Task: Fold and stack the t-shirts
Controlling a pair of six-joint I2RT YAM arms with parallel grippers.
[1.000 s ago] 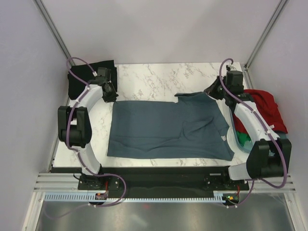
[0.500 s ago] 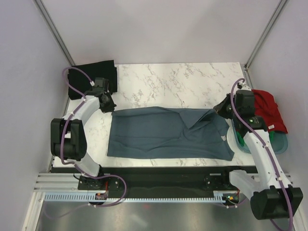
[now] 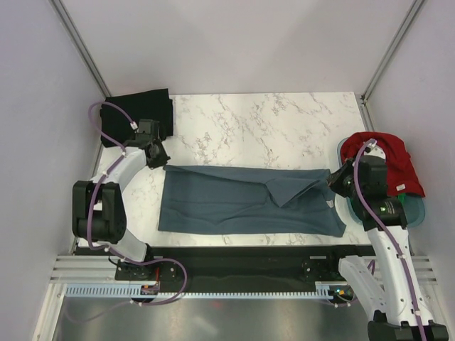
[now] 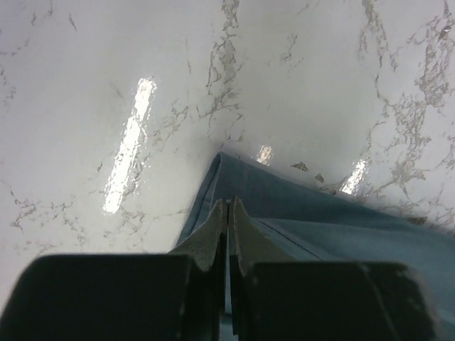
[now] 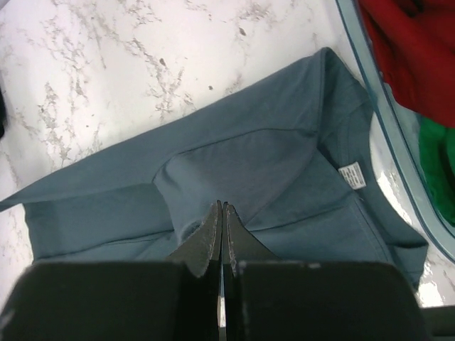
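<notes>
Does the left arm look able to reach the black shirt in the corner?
Probably yes: the black t-shirt lies just beyond the left gripper, bare marble between. But it is shut on the blue-grey t-shirt and must let go first.

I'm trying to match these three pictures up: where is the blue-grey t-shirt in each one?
Top external: blue-grey t-shirt lies across the near half of the marble tabletop.
Left wrist: blue-grey t-shirt, one corner only, lower right.
Right wrist: blue-grey t-shirt fills the middle.
Shared landmark: the marble tabletop, in all three.
</notes>
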